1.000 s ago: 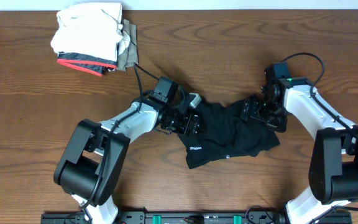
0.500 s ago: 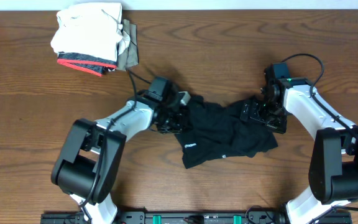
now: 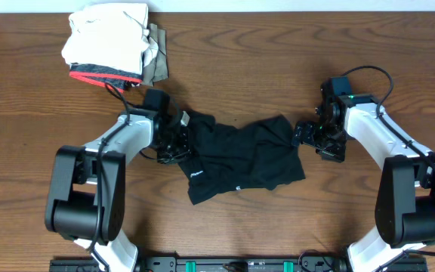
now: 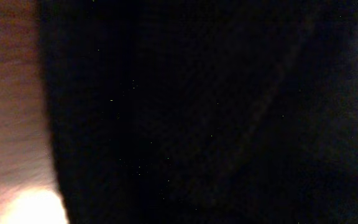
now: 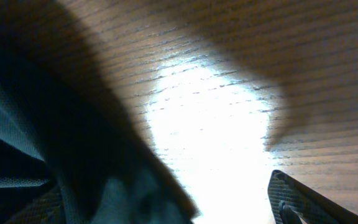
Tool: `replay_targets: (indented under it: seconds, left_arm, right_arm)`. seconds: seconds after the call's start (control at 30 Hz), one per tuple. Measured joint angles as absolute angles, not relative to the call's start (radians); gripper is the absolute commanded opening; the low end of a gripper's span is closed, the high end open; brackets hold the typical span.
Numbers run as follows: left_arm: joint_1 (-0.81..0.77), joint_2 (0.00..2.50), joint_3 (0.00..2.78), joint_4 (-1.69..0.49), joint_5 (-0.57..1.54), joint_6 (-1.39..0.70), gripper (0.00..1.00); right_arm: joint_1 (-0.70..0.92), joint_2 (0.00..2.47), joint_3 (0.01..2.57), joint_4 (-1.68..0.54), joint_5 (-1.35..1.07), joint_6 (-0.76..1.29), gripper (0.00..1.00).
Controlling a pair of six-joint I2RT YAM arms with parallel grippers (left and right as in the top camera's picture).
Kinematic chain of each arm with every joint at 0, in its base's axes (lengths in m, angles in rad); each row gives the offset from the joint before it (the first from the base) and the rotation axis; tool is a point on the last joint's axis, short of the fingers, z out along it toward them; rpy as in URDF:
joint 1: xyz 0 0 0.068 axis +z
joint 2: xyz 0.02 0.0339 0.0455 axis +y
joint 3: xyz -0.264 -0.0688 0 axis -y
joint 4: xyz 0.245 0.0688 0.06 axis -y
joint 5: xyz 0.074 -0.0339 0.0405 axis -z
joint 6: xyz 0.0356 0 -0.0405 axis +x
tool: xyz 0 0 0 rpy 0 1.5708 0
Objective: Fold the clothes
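The soft black short-sleeved fabric shirt (image 3: 240,155) lies crumpled on the wooden surface (image 3: 293,68); light and floppy, likely best taken at corners. Left claw (image 3: 177,140) clamps its left edge; right claw (image 3: 308,136) gapes empty beside it.

Black shirt (image 3: 240,155) with a small white logo (image 3: 196,172); brown wood-grain bench (image 3: 278,45); upper left, a white, olive and red-trimmed grey pile of garments (image 3: 112,49).

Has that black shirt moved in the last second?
Yes. The black shirt has slid left, nearer the folded pile, pulled by the shut left gripper.
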State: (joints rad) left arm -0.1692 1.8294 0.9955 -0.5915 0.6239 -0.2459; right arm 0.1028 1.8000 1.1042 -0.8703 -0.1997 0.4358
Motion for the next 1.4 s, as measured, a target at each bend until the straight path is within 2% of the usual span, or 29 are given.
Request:
replay_targets:
  seconds: [0.37, 0.73, 0.93, 1.4]
  left_arm:
    - [-0.163, 1.745, 1.059, -0.667, 0.601, -0.209, 0.06]
    - [-0.163, 1.745, 1.059, -0.672, 0.597, -0.209, 0.06]
    - [-0.163, 1.745, 1.059, -0.677, 0.594, -0.209, 0.06]
    - [-0.163, 1.745, 1.059, -0.677, 0.594, -0.209, 0.06]
  right_arm:
    - [0.122, 1.799, 1.125, -0.843, -0.278, 0.439, 0.91]
    - [0.305, 1.792, 1.147, -0.705, -0.371, 0.459, 0.89]
    - [0.404, 1.792, 1.150, -0.640, -0.376, 0.472, 0.76]
    - [0.446, 1.790, 1.258, -0.724, -0.386, 0.427, 0.77]
